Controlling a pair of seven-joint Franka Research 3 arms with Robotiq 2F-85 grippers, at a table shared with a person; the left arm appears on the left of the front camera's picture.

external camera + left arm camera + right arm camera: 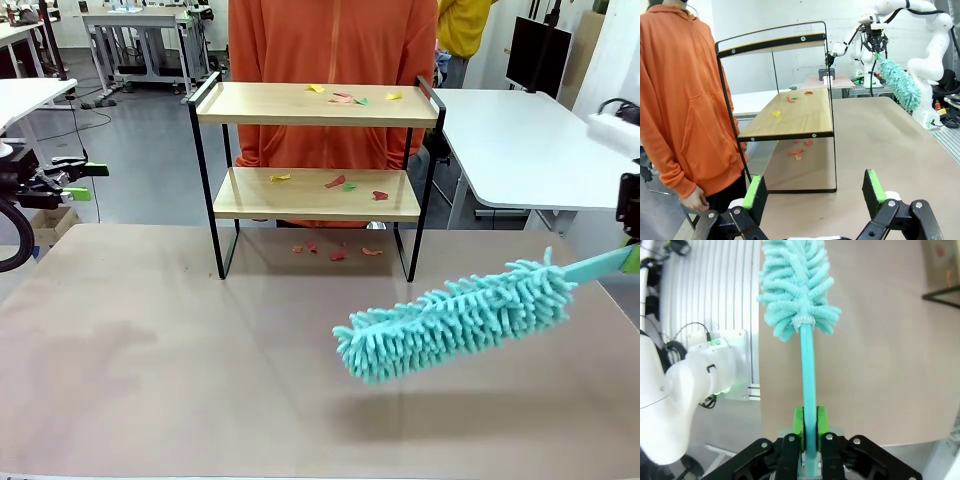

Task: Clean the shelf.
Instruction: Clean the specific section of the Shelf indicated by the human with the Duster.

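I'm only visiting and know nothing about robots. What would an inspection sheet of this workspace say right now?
Surface: brown table, a few paper scraps lying under the shelf.
Job's things: shelf upright at the far side; teal duster held above the table.
Clutter: more scraps on both boards.
Claws: left claw open, empty; right claw shut on the duster's handle.
Cables: black cable looped by the left arm.
Surroundings: person in orange behind the shelf; white tables beyond.

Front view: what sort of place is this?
Likely a robotics lab or workshop: plain white worktables on a grey floor, a black monitor at the back, and a white robot arm holding a fluffy teal duster.
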